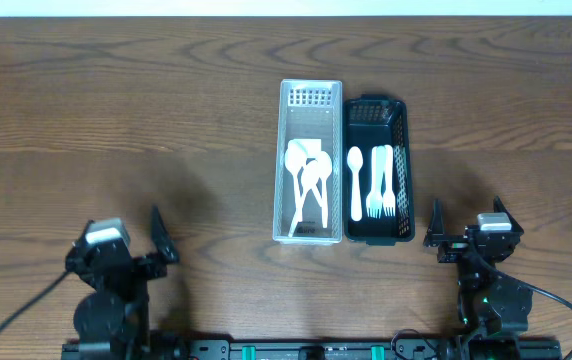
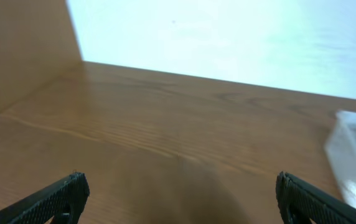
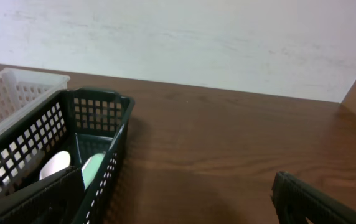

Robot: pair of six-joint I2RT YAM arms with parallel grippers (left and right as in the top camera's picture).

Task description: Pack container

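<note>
Two baskets stand side by side, their long walls touching, about the middle of the table (image 1: 116, 100), somewhat nearer its right edge. The white slotted basket (image 1: 311, 95) holds a loose overlapping heap of white plastic spoons (image 1: 309, 172). The black mesh basket (image 1: 374, 108) on its right holds one white spoon (image 1: 355, 170) and a few white forks (image 1: 382, 185) laid lengthwise. The left arm (image 1: 116, 265) and the right arm (image 1: 491, 250) sit at the near edge, the left well apart from both baskets and the right close beside the black one, each with its jaws spread wide and nothing between them. We judge the cutlery to be the thing to pack, though which basket is to receive it we cannot tell. We expect these pieces to be very light, stiff, thin and rather slick, lying flat on the basket floor with little to get under. The handle is the likeliest place to take hold, pinched across its narrow width away from the bowl or tines. In the heap, we would pick the topmost spoon. The baskets look light too, so a push against a wall could slide them.
</note>
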